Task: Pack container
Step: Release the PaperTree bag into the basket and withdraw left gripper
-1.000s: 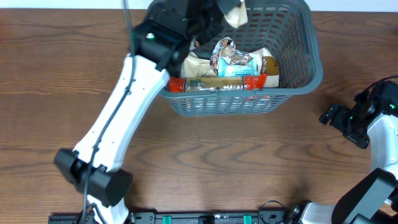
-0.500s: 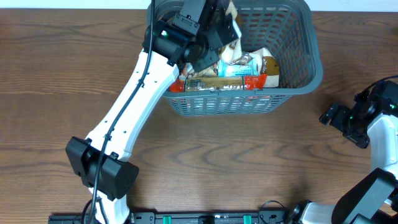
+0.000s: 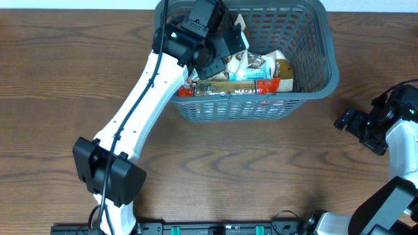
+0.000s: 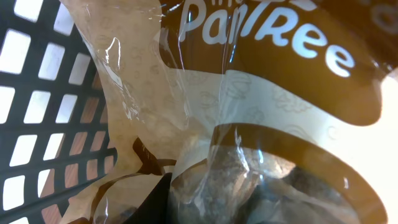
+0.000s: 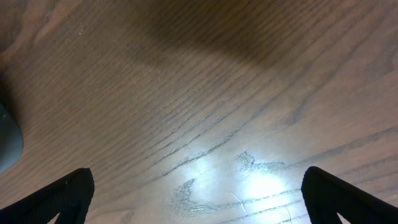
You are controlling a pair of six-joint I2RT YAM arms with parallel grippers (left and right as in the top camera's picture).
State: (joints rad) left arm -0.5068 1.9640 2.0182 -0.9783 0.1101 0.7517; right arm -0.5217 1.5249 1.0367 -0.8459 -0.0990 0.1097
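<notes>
Left end effector [image 3: 225, 40], grip hidden, hangs in the slotted grey basket [image 3: 326, 73] beside a brown snack packet [image 4: 261, 68]; packing seems nearly done.

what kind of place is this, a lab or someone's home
Probably a robot lab bench, not a home: two robot arms at a wood-grain table, a hardware rail along its near edge, and a grey container of snack packets.

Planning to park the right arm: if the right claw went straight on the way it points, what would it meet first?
The wooden table. The wrist view shows only bare wood between the open fingers of the right claw; how far off it lies is unclear.
</notes>
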